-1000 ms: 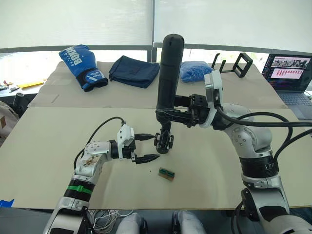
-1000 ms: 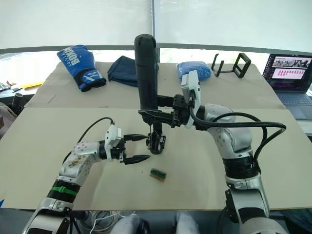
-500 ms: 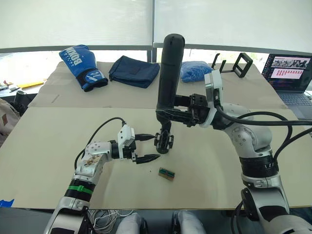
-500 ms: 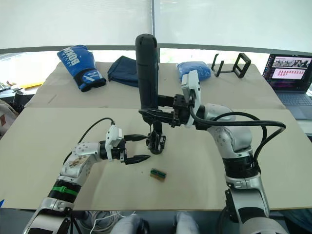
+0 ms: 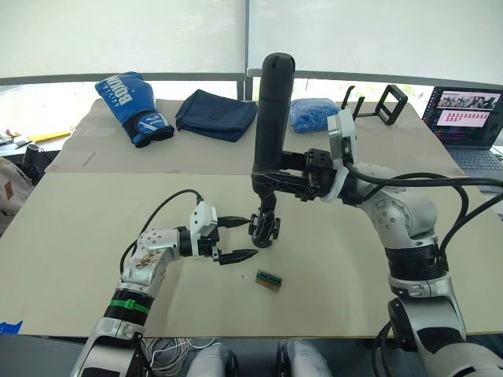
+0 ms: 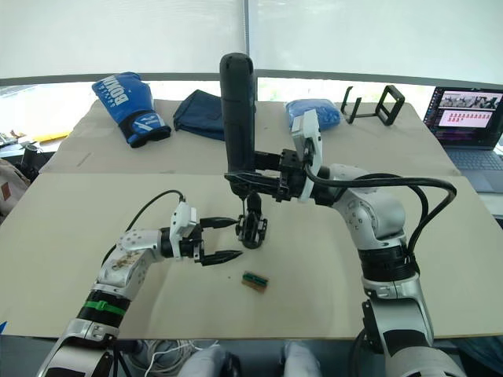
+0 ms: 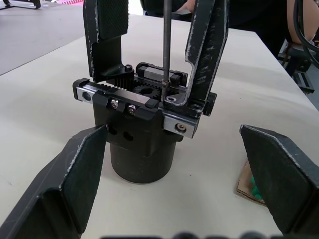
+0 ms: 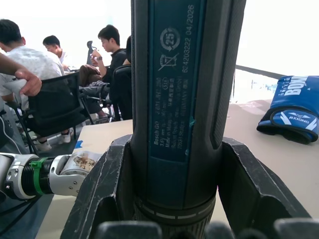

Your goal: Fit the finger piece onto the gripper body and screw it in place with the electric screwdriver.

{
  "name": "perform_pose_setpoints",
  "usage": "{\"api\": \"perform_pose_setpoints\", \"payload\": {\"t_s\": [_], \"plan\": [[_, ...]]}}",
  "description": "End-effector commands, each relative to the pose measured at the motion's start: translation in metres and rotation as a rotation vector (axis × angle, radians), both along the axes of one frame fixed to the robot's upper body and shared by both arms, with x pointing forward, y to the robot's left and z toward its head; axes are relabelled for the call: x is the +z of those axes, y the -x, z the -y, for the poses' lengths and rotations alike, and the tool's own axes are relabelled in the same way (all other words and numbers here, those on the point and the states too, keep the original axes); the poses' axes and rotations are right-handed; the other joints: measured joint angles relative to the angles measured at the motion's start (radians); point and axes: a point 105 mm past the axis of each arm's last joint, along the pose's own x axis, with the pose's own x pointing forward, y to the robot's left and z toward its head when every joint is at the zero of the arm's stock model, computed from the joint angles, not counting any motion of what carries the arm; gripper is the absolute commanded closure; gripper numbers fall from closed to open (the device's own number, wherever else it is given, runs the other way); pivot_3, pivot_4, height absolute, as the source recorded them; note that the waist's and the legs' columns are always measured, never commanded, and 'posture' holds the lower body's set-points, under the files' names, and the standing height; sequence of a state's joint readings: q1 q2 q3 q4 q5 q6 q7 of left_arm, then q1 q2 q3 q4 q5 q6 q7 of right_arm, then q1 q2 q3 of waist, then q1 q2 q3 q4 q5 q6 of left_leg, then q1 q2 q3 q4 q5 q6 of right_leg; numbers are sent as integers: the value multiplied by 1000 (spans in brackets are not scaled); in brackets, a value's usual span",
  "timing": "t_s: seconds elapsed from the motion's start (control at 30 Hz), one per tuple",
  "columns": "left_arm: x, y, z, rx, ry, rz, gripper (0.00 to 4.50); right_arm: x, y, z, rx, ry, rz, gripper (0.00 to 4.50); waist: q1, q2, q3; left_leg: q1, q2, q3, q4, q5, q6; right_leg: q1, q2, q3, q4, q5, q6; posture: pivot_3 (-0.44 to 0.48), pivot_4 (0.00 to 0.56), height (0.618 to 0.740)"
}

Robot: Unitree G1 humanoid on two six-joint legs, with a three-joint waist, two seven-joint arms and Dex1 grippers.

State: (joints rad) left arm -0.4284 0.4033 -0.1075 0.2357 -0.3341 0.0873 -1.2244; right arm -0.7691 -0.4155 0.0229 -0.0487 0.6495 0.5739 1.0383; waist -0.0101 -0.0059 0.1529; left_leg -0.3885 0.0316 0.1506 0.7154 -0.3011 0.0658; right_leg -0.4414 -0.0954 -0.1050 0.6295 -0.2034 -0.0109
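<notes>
head stereo: high, facing forward-down over table (image 5: 78, 236), both eyes share whole scene | left wrist: low, close, along its fingers (image 7: 75, 174) at gripper body (image 7: 142, 124) | right wrist: very close on screwdriver (image 8: 182, 99), facing out across the table toward seated people (image 8: 30, 64)

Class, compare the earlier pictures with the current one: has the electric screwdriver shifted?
No. The electric screwdriver stands upright in the right claw, its top at the same spot on the window frame, and its tip on the gripper body.
</notes>
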Motion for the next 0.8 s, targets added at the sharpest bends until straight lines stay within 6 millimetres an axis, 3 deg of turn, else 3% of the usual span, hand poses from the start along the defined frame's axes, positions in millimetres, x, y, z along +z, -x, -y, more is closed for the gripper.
{"api": "perform_pose_setpoints", "payload": {"t_s": [0.03,0.8], "plan": [[7,3,2,-21,14,34,0,25,9,2,34,-51,71,2560,0,0,0,0,0,0,0,0,0,0,0,0,0,0,0,0,150,740],[5,3,3,-18,19,30,0,33,8,2,36,-91,59,2560,0,0,0,0,0,0,0,0,0,0,0,0,0,0,0,0,150,740]]}}
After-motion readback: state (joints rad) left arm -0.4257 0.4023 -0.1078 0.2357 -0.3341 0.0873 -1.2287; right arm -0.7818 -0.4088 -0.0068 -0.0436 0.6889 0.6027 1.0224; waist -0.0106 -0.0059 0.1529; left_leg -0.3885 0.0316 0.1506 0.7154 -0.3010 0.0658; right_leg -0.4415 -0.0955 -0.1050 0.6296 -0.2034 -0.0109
